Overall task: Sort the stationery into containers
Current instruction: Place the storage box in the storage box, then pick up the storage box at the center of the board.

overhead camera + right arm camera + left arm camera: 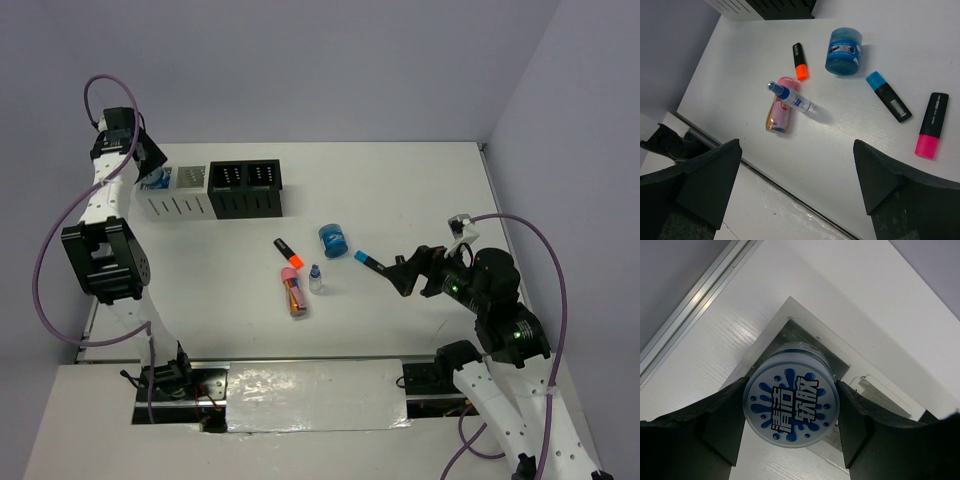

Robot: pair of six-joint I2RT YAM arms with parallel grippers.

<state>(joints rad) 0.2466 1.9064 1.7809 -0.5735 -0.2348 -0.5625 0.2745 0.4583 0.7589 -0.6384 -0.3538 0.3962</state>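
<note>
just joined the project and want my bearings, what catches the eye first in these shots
The left gripper clamps a round blue jar with a splashy label over the end white box, far left. Mid-table lies a loose cluster: a second blue jar, orange-capped highlighter, pink-orange tube and tiny bottle, with the open right gripper near a blue-capped highlighter.
</note>
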